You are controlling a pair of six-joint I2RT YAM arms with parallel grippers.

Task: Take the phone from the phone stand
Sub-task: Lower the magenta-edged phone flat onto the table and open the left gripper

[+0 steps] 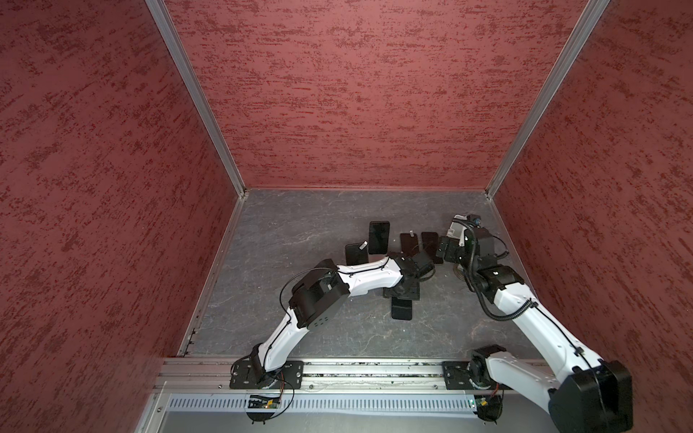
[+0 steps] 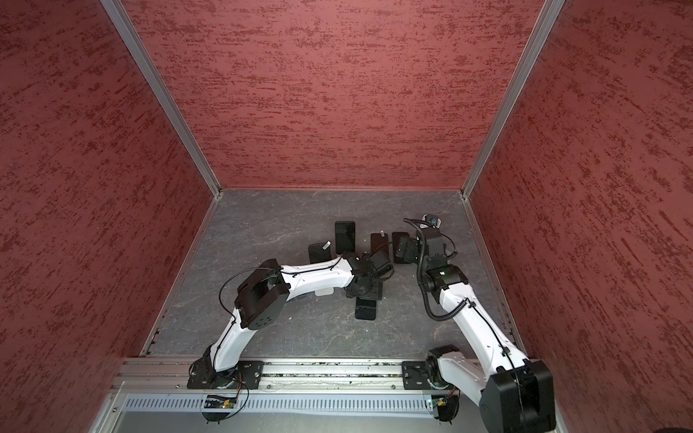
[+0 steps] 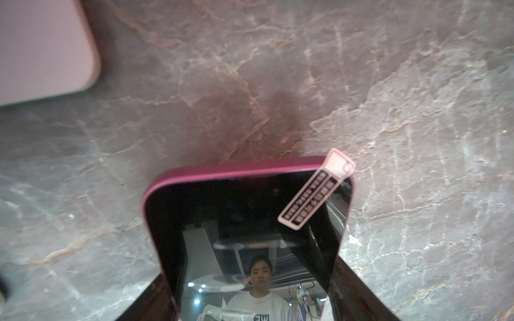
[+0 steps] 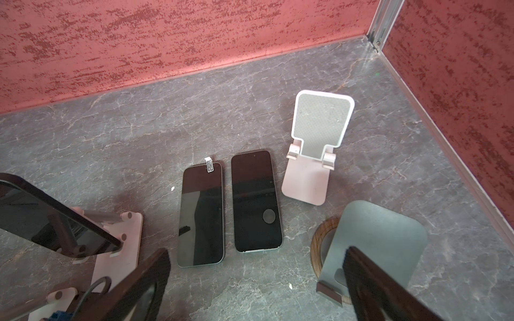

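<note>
Clamping the maroon-edged phone [image 3: 250,222] in the left gripper [image 3: 253,297], jaws set fairly wide on its sides, holding it over the marble table [image 3: 389,83] near centre, apart from the pale pink phone stand [image 3: 41,50]. Hovering far right with the right gripper [image 4: 257,286] spread wide and empty.
</note>
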